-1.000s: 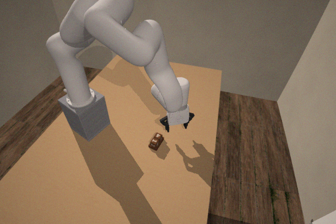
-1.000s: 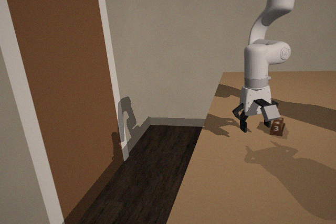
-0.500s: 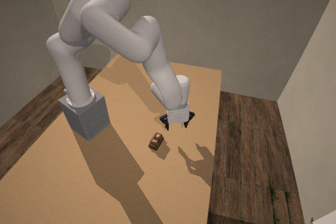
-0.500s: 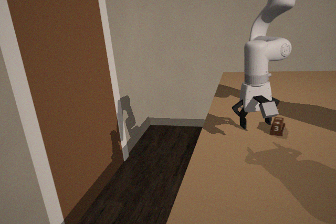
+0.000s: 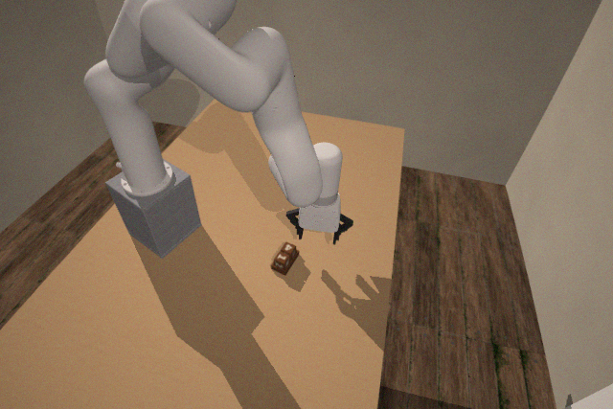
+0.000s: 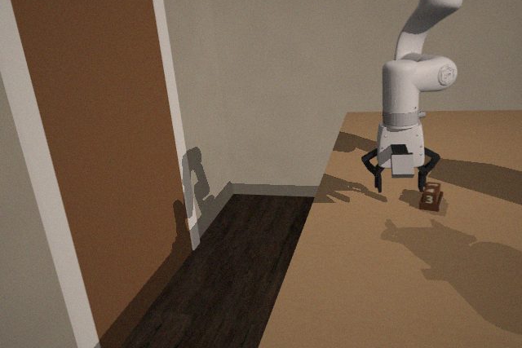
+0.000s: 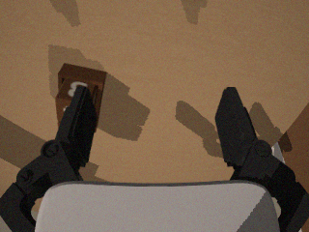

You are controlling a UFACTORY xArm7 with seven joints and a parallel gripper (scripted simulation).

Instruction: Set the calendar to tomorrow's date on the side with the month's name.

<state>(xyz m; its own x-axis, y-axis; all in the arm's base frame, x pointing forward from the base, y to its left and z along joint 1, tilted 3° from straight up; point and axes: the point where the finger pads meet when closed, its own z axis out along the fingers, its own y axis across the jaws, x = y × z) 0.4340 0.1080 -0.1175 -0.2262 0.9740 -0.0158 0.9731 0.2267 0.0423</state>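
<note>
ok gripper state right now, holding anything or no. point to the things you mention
Gripper (image 5: 317, 239) (image 6: 400, 190) (image 7: 156, 101): open, holding nothing; the brown calendar (image 5: 284, 259) (image 6: 430, 200) (image 7: 99, 79) sits on the table (image 5: 316, 345) (image 6: 358, 272) (image 7: 159, 39).

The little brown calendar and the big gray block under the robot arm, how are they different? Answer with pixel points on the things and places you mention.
The small brown calendar (image 5: 284, 258) (image 6: 430, 202) (image 7: 70, 92) is much littler than the big gray block (image 5: 163, 226). The calendar is brown with white numbers; the block is gray, with no numbers that I can see. Both stand on the tan wooden table (image 5: 322, 370) (image 6: 358, 293) (image 7: 154, 48).
</note>
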